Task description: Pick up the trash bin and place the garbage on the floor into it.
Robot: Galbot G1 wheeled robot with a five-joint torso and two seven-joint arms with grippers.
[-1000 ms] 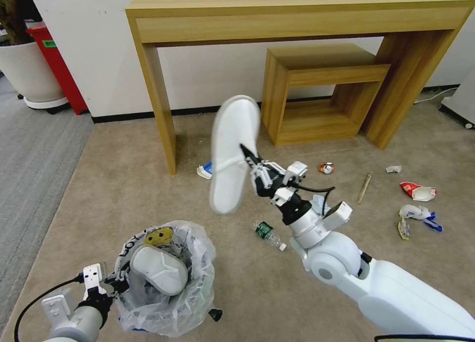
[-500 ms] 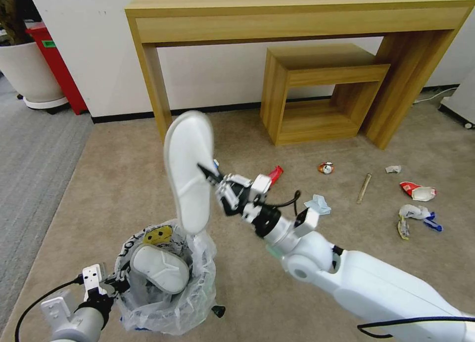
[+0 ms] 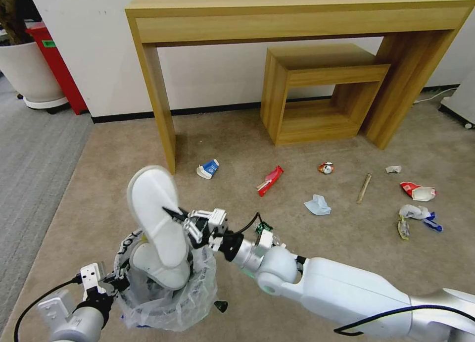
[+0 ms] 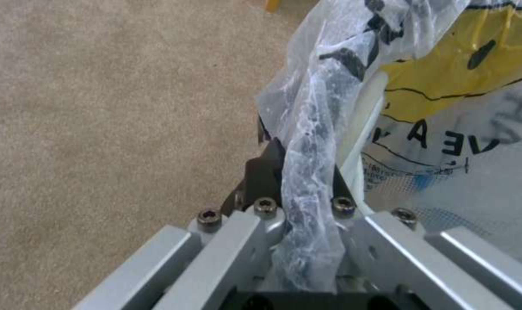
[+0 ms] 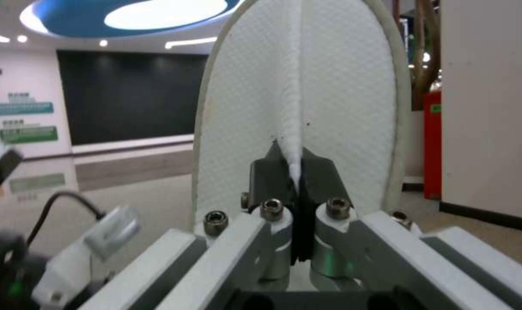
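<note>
Right arm (image 3: 346,292): glossy white shell, silver wrist, black cable. Right gripper (image 3: 174,214): black fingers (image 5: 315,172), silver links w/ hex screws. Left gripper (image 4: 298,172): same build, black cable, white block.

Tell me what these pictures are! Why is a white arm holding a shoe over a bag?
It is a robot tidying up. The big picture comes from a camera on its head, looking down at the floor; the other two come from cameras on its wrists. The right pincer pinches a white slipper above the trash bin, where another slipper already lies. The left pincer grips the bin's plastic-lined rim. On the carpet there is more litter: a blue-white carton, a red wrapper, a pale blue mask, a crushed can and a wooden stick.
</note>
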